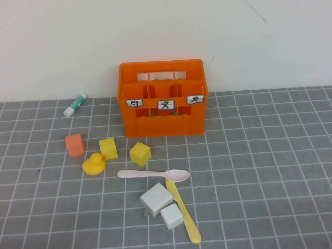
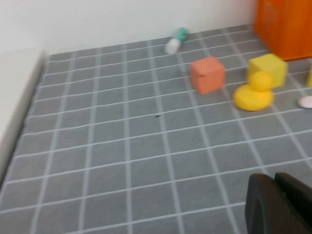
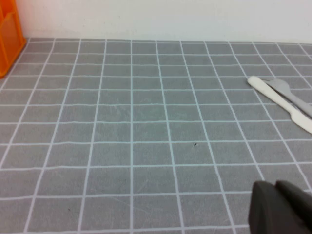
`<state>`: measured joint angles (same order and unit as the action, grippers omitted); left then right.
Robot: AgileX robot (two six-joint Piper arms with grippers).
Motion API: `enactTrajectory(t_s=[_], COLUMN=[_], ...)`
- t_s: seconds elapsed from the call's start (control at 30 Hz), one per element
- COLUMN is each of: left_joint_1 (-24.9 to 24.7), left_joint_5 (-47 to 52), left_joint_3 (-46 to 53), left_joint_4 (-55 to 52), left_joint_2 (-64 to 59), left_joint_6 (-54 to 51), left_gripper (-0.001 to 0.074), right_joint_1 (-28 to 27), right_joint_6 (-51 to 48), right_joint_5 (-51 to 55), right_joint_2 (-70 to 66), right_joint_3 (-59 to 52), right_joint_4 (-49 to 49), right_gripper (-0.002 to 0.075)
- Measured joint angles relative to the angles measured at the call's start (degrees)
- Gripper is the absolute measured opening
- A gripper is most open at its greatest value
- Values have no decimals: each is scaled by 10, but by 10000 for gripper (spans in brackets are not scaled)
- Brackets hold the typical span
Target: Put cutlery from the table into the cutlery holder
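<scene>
Here, pink spoon (image 1: 153, 175) and yellow knife (image 1: 183, 211) on the table (image 1: 270, 171) before the orange holder (image 1: 162, 97), knife beside white blocks (image 1: 162, 206), left gripper (image 2: 278, 202) and right gripper (image 3: 280, 207) closed, cut off at frame edge.

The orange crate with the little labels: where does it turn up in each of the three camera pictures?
High view: the orange crate stands at the centre back of the table, against the wall.
Left wrist view: one corner of it sits at the picture's upper right edge.
Right wrist view: a sliver of it sits at the upper left edge.
Shared landmark: the white wall right behind the crate, visible in every view.
</scene>
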<state>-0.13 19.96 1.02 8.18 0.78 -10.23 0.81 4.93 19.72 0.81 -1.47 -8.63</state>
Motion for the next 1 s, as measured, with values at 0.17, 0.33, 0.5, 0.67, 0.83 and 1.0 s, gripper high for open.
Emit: enactTrajectory(t_s=[0.17, 0.33, 0.5, 0.67, 0.83, 1.0], left_joint_1=[-28, -33, -33, -33, -33, -23], left_joint_5=[0, 0, 0, 0, 0, 0], left_joint_3=[0, 0, 0, 0, 0, 0], left_joint_4=[0, 0, 0, 0, 0, 0], left_joint_2=[0, 0, 0, 0, 0, 0], left_joint_6=[0, 0, 0, 0, 0, 0], left_gripper=[-1, -1, -1, -1, -1, -1], right_joint_1=[0, 0, 0, 0, 0, 0], right_joint_6=[0, 0, 0, 0, 0, 0], right_joint_5=[0, 0, 0, 0, 0, 0], right_joint_2=[0, 0, 0, 0, 0, 0], right_joint_3=[0, 0, 0, 0, 0, 0], right_joint_4=[0, 0, 0, 0, 0, 0], right_gripper=[-3, -3, -3, -3, -3, -3])
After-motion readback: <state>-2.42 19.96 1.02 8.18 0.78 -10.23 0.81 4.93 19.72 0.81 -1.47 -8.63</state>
